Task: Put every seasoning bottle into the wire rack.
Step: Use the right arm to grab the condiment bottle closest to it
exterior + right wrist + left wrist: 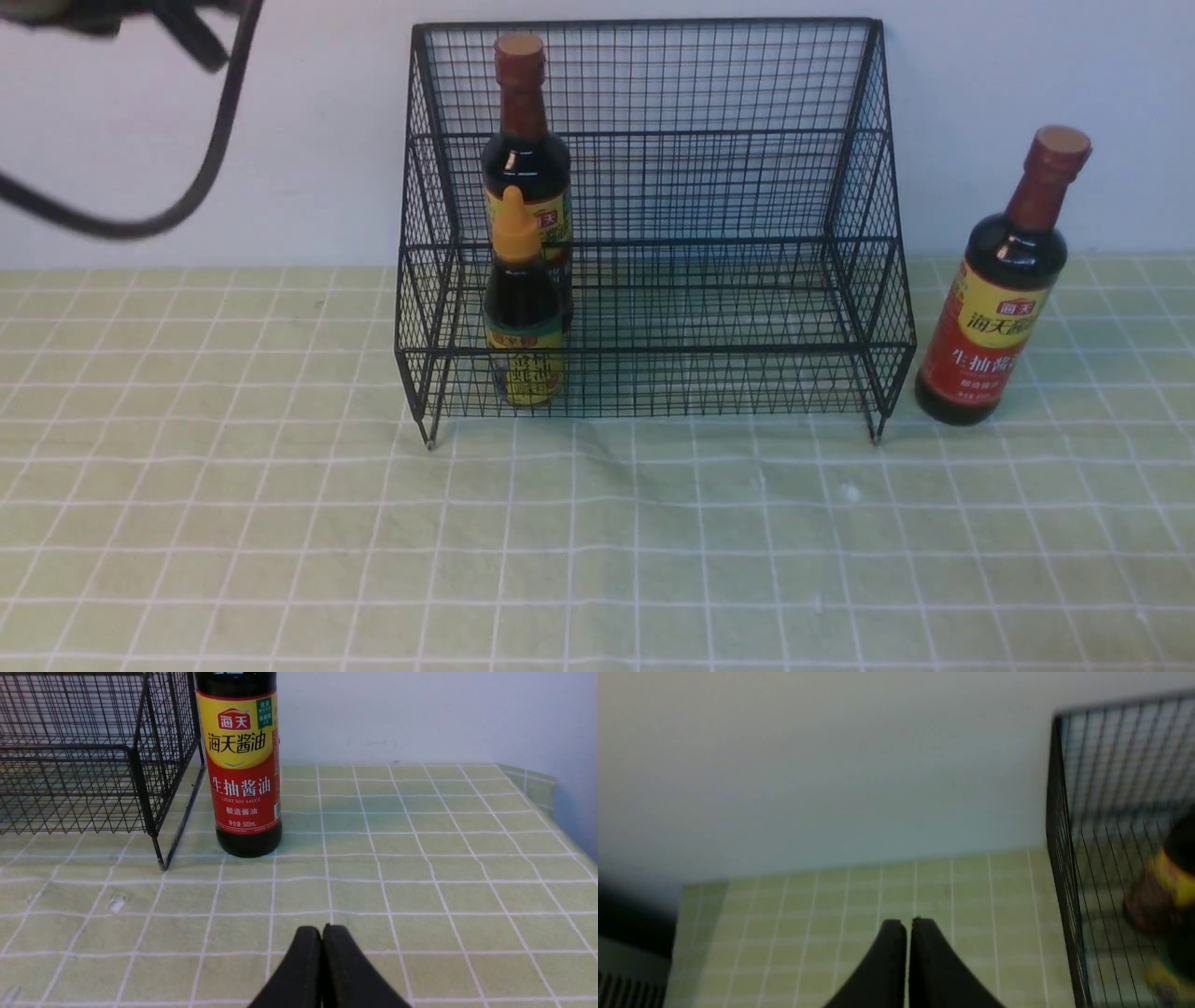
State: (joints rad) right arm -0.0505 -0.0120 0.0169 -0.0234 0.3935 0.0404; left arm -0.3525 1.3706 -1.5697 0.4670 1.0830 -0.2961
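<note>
- Your soy bottle [991,289]: red-yellow label, dark liquid, upright beside rack's [653,350] right edge.
- Your left [908,952] and right grippers [322,956]: fingertips together.

front and right wrist views both face the wire rack [728,350].
</note>
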